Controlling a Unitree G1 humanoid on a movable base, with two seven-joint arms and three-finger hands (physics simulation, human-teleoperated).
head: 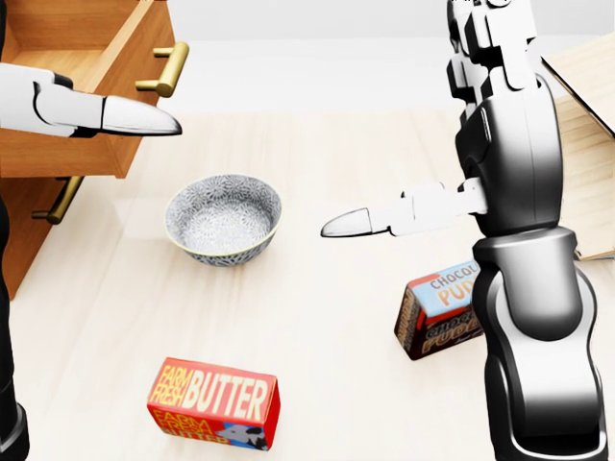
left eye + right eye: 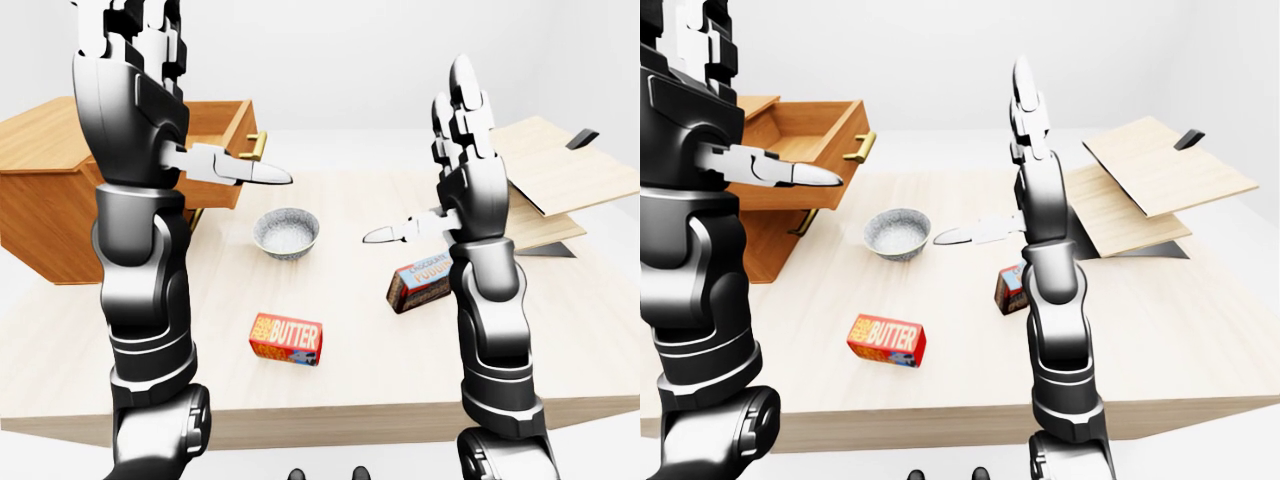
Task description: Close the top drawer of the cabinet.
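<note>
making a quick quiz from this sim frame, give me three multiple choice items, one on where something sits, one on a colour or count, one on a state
1. In the head view, where is the bowl relative to the butter box?
A. above it
B. below it
C. stacked on it

2. What colour is the handle on the top drawer?
A. black
B. brass gold
C. white

3. What state is the top drawer in?
A. pushed fully shut
B. pulled out and open
C. lying on the table

Answers:
1 A, the bowl lies higher in the head view, apart from the box.
2 B, the bar handle shows brass gold against the wood.
3 B, the drawer juts out of the cabinet with its inside showing, while the left hand and right hand are both closed and raised, touching nothing.
</note>
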